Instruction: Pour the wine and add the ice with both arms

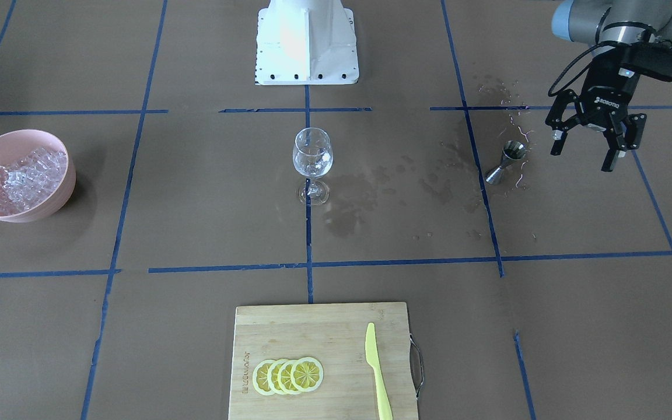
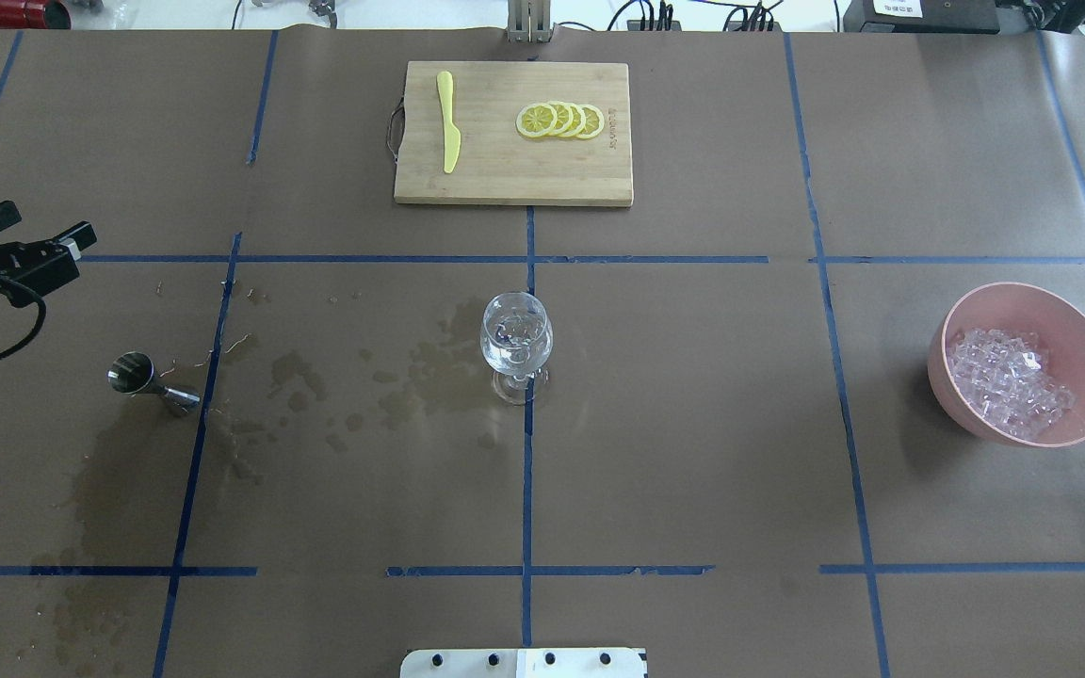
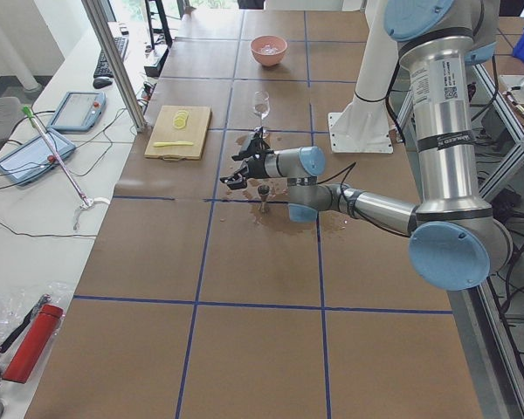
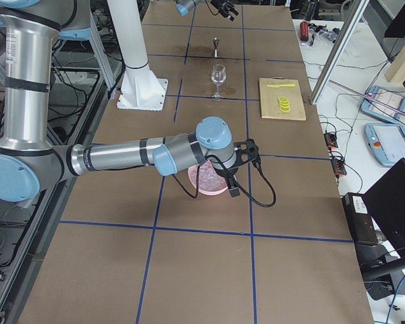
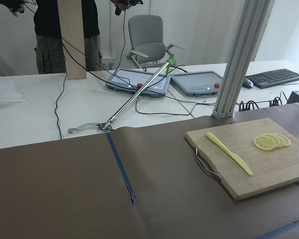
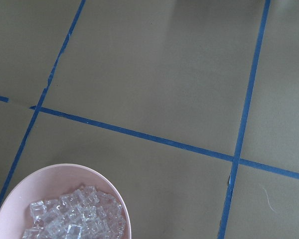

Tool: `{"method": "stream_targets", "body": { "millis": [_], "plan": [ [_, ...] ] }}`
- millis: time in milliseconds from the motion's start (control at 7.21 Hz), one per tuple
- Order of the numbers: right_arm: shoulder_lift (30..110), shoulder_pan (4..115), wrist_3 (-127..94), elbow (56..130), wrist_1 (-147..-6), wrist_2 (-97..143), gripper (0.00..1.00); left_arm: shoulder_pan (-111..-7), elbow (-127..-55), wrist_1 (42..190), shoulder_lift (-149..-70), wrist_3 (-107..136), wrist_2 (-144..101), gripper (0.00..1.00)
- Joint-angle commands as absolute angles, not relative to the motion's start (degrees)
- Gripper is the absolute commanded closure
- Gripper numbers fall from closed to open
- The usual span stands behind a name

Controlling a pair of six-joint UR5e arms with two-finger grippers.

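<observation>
My left gripper hangs wide open w/ nothing in it, just beside the jigger, which stands upright on wet, stained paper. That's my first worry: it's small and narrow-waisted, so if I come in off-centre a finger could clip it and tip it over.

My right gripper sits over the pink bowl. It's wide open. The ice lies heaped inside, glassy and prob. slick, so a pinched cube could squirt out onto the table.

Further out, at the centre, is the wine glass, apparently w/ the wine low in its bowl. It's tall on a thin stem, so a cube dropped from high up or a nudge at the rim could splash it or topple it.

Farthest is the cutting board, w/ lemon slices and a knife — no risk there.
</observation>
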State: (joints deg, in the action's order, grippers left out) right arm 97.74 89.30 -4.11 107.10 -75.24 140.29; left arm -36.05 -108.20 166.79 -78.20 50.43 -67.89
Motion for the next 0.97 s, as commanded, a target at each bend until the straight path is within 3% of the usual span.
{"method": "stream_targets", "body": {
  "millis": [0, 833],
  "plan": [
    [97.8, 89.4, -4.0, 107.1, -75.2, 140.3, 0.0, -19.2, -106.1, 166.6, -77.8, 53.5, -44.1, 0.0],
    [97.8, 89.4, -4.1, 107.1, -75.3, 140.3, 0.0, -9.1, -98.0, 166.8, -79.4, 59.3, -29.2, 0.0]
  ]
}}
